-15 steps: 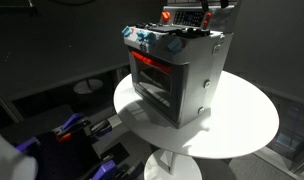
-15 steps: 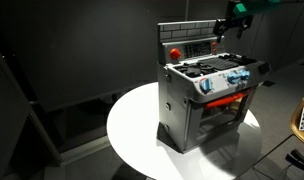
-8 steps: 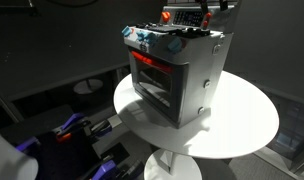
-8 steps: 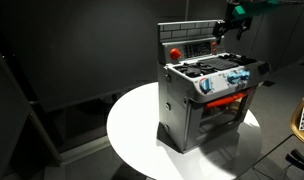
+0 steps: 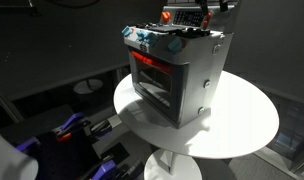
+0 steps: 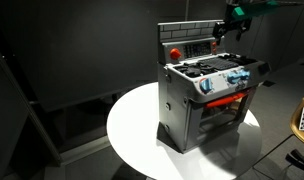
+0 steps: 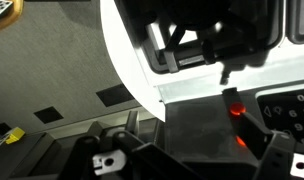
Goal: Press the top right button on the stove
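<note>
The stove [image 5: 177, 75] is a small silver-grey toy oven with a red door handle and stands on a round white table [image 5: 242, 125]. It also shows in the other exterior view [image 6: 207, 95]. Its raised back panel [image 6: 187, 45] carries red controls. My gripper [image 6: 230, 27] hangs at the panel's top right corner, close against it, and it also shows in an exterior view [image 5: 205, 12]. In the wrist view a glowing red button [image 7: 235, 110] lies just ahead of my gripper [image 7: 192, 135]. Its dark fingers blend into the panel, so the jaw gap is unclear.
Blue-and-red knobs [image 6: 232, 80] line the stove's front edge. The table [image 6: 132, 130] has bare room around the stove. Dark walls surround the scene, and dark equipment [image 5: 82, 130] stands beside the table.
</note>
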Controlling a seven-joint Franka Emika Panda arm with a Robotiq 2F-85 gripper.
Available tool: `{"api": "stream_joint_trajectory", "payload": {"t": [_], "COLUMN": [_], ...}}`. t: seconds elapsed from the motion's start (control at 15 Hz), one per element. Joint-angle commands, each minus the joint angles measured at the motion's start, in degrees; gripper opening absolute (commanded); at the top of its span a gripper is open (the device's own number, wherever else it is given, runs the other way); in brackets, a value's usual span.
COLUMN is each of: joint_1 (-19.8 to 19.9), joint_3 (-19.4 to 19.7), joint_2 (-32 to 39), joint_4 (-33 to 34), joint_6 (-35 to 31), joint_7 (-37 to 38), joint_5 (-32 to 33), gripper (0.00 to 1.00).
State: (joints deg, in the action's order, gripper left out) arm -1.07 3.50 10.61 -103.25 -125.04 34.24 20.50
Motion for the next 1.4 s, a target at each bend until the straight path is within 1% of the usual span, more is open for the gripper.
{"api": "stream_joint_trajectory", "payload": {"t": [0.0, 0.87, 1.13, 1.33], "joint_1": [-0.3, 0.1, 0.2, 0.3], "joint_3": [0.5, 1.4, 1.3, 0.7], "joint_2": [1.4, 3.0, 0.9, -1.9], "joint_4": [2.0, 3.7, 2.4, 0.8], "joint_6": [0.1, -2.4, -1.2, 0.4], "joint_7": [-0.1, -0.9, -2.6, -6.0], "joint_5": [-0.3, -0.8, -2.1, -4.1], "gripper": [1.00, 1.00, 1.00, 1.00]}}
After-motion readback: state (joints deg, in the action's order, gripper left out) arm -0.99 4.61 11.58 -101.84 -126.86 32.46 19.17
